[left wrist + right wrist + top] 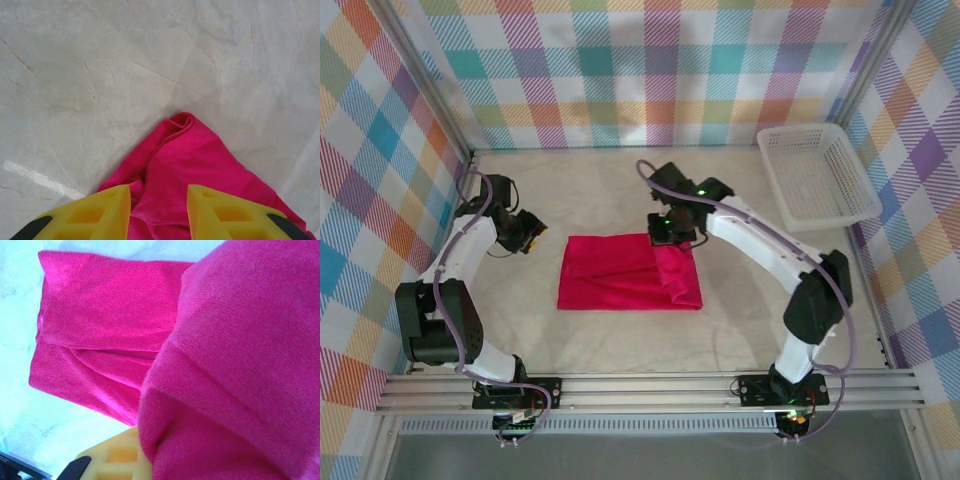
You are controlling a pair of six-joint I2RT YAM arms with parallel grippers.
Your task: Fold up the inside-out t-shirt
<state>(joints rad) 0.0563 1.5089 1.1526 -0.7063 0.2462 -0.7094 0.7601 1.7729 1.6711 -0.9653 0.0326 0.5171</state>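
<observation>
Right claw (672, 238) clamping t-shirt (620, 275), wrist view draped in cloth | left claw (159, 195) part-open, overhead beside shirt

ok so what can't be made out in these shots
right wrist view: the t-shirt drapes over the right end effector, hiding how its fingers grip
left wrist view: bottom edge cuts off the left end effector and the cloth under it
top view: fold layers and seams too small to tell
</observation>
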